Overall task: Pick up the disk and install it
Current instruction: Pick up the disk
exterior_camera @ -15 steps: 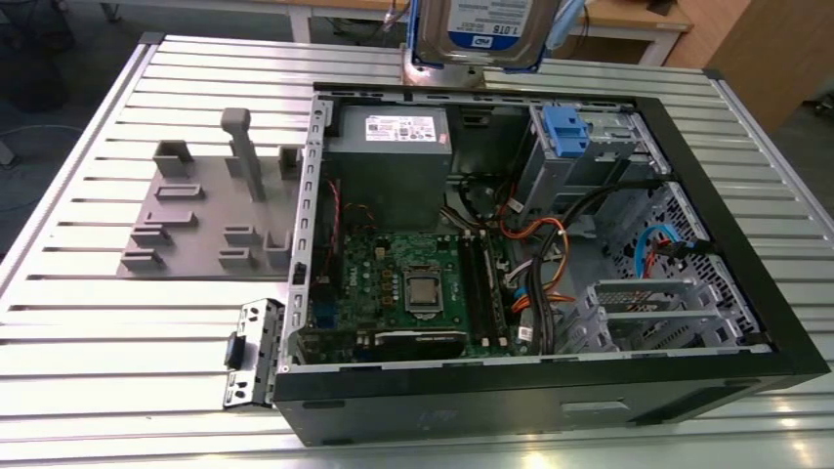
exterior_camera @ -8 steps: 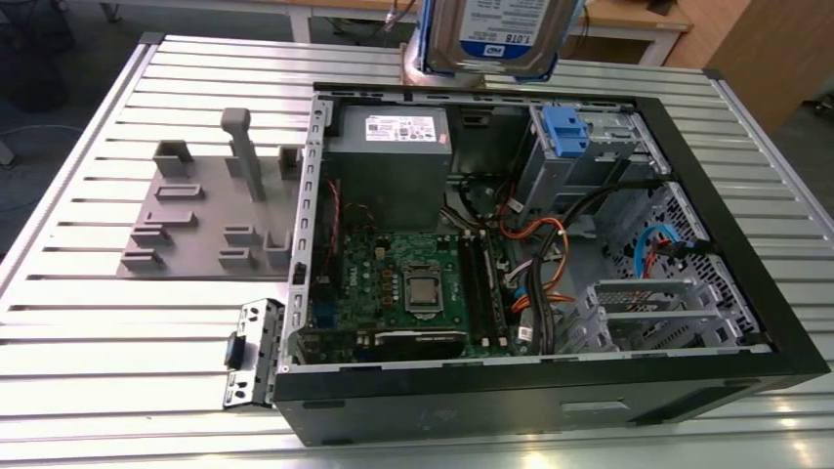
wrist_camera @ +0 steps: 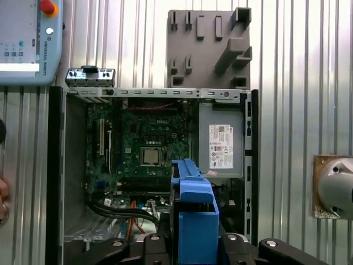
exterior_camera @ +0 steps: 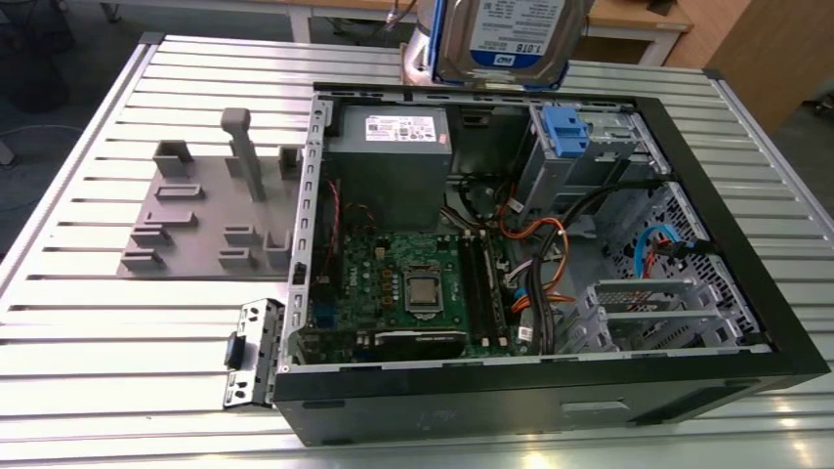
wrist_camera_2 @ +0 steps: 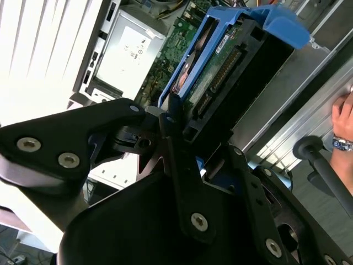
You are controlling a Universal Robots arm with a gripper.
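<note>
Gripper [wrist_camera_2: 190, 135] clamped on the disk [exterior_camera: 513, 39] above the open computer case [exterior_camera: 521, 410] on a slatted metal table [exterior_camera: 78, 318]

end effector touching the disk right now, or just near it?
Touching. In the second wrist view the end effector is clamped on the disk, its fingers pressed against the disk's sides.

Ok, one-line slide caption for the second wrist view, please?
Gripper, jaws shut on the blue-bracketed disk, holds it over the open computer case.
</note>
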